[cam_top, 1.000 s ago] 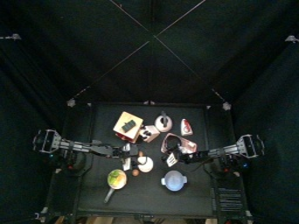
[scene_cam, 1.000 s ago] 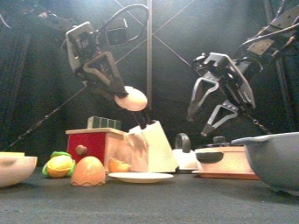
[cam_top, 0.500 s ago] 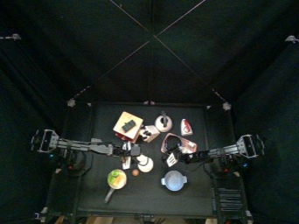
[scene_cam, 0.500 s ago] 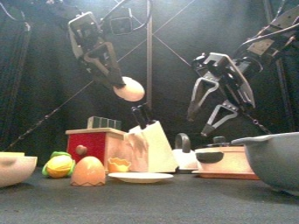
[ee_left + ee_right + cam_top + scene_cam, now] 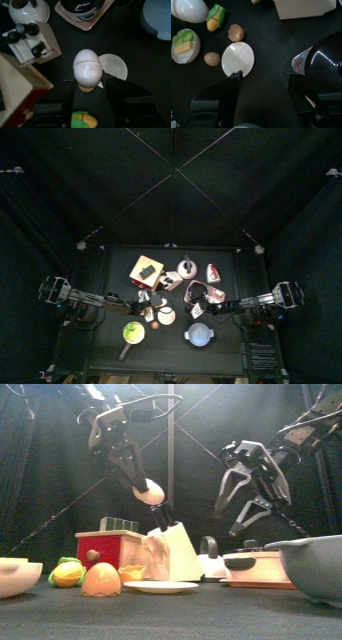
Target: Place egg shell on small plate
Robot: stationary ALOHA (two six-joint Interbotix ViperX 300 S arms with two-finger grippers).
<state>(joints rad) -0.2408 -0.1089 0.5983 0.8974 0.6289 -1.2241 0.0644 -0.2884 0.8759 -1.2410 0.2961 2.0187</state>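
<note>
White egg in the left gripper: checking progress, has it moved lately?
Yes. The white egg has shifted slightly, still above the white carton in the front view.

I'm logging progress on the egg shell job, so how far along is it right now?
Done: the left gripper has the egg shell picked up and clamped.
In hand: it holds the shell in the air over the table; the left wrist view shows the small plate just beside and below it.
Left: lowering and releasing it on that plate, which is bare. The right gripper hangs open, holding nothing.
</note>
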